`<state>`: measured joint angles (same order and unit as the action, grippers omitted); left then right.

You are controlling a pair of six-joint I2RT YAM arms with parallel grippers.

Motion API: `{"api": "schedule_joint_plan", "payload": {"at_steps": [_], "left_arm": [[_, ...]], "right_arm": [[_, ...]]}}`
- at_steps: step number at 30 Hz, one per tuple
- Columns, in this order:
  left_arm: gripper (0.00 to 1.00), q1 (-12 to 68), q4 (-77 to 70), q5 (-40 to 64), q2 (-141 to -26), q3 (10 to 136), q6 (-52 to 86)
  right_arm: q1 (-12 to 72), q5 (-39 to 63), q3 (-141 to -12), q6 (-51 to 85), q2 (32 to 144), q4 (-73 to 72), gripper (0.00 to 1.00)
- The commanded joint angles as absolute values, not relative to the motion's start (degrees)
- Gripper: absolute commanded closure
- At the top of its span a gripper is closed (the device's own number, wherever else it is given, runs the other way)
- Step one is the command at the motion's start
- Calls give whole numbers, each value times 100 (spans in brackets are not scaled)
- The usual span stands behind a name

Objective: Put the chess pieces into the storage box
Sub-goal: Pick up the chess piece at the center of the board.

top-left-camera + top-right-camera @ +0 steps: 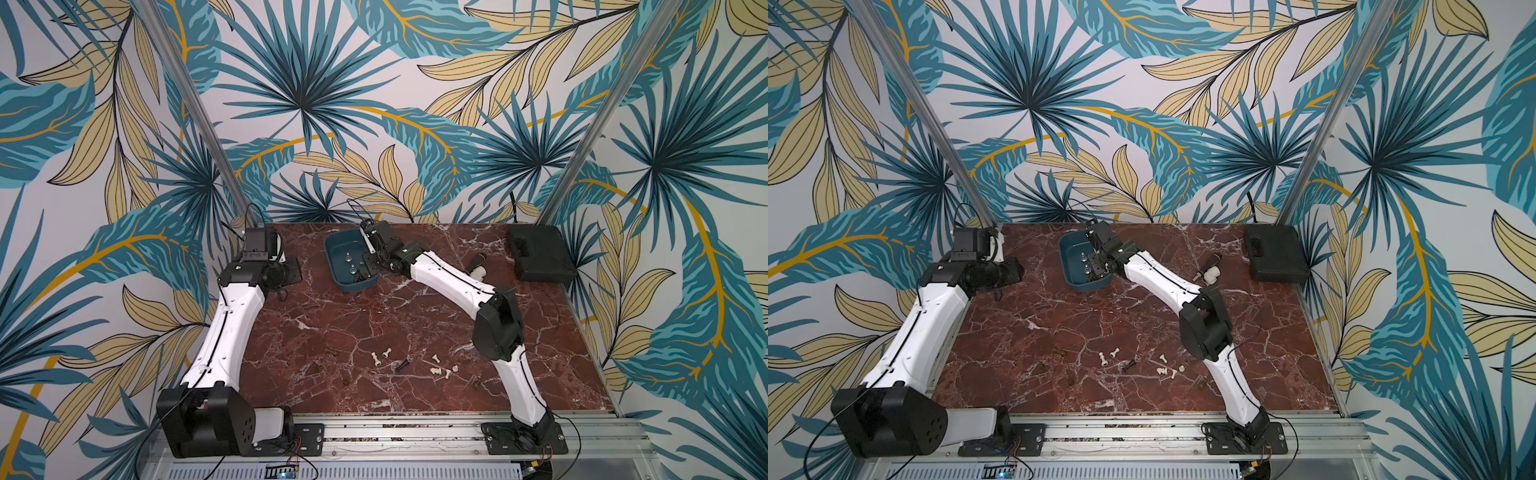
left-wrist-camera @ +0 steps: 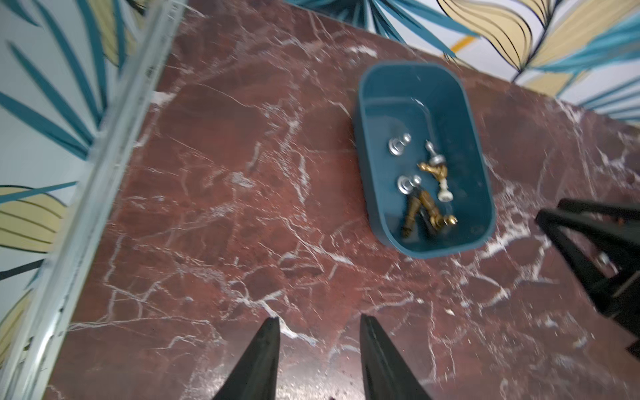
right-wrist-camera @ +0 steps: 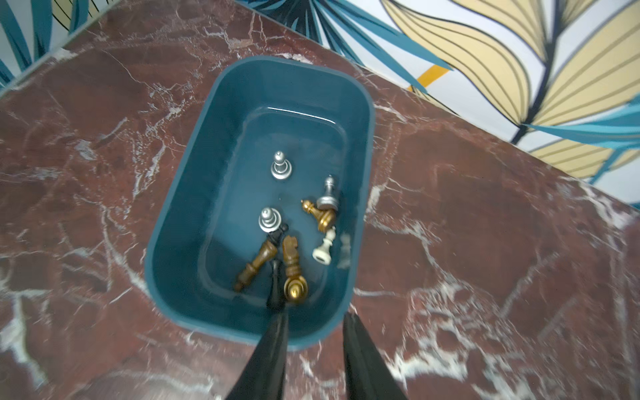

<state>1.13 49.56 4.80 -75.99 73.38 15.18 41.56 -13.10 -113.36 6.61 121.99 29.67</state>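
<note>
Right claw (image 3: 313, 313): jaws apart, empty, over box (image 3: 180, 221). Left claw (image 2: 319, 318): apart, empty. Boxed pieces (image 3: 292, 263): about nine. Loose pieces (image 1: 440, 368) on table (image 1: 332, 324): roughly a dozen.

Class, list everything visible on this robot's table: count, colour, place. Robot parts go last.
storage box: one, teal, far middle of the table.
chess pieces in the box: about nine, silver, gold, brown, white, black.
chess pieces on the table: roughly ten, white and dark, scattered near the front.
hard case: one, black, far right corner.
tool: one, black-handled, left of the case.
fitting: one, white, beside the tool.
table: one, red-brown marble, under everything.
left end effector: one, black, open and empty, above bare table.
right end effector: one, black, open, over the box.
</note>
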Motion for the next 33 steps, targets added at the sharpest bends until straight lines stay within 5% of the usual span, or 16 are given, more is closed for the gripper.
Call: {"api": "schedule_joint_plan", "payload": {"at_steps": [1,13,33], "left_arm": [[57,772,5880,604,-7472,7452,1484],[57,3496,5414,861,-7827,6165,2532],[57,4049,4281,1174,-9528,5805,3464]], "right_arm": [[4148,-1346,-10108,1262,11137,2390,67],[4148,-2004,-7106,1424,8749,1786,66],[4124,-2574,-6803,1163,8509,1695,66]]}}
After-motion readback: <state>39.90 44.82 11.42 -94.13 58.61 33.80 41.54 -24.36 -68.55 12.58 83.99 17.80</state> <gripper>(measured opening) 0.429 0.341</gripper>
